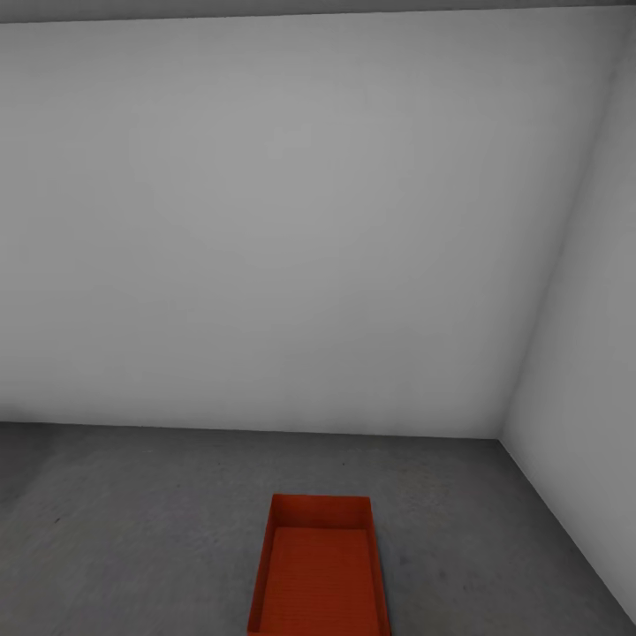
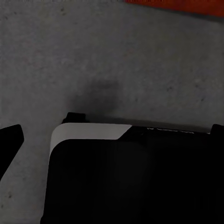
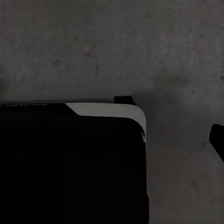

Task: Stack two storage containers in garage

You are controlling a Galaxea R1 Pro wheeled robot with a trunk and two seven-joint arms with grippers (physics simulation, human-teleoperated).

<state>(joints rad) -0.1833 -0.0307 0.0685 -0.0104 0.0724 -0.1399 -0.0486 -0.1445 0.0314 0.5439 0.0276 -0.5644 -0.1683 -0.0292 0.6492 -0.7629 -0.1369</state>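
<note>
One orange-red storage container (image 1: 320, 570) sits open-topped on the dark grey concrete garage floor (image 1: 132, 530), near the corner where two plain pale grey walls (image 1: 291, 221) meet. It looks empty: its ribbed bottom is bare and nothing is stacked in or on it. By that, the first half of the job appears done, one bin delivered and set down. A second bin cannot be seen here, so fetching it from the living room and stacking it on this one is most likely what is left.

The left wrist view looks down on mottled concrete, with the robot's black, white-trimmed base (image 2: 130, 177) below the camera and a strip of orange-red rim (image 2: 177, 5) at the far edge, so the container lies ahead of the left fingers and well apart from them. A dark wedge at that picture's edge may be a fingertip, but I cannot tell, and I cannot tell whether the left fingers are spread or pressed together.

The right wrist view gives the same concrete and the other corner of the base (image 3: 70, 163). A dark shape at the edge may be a fingertip, yet the state of the right fingers also cannot be told. Nothing orange lies near them.
</note>
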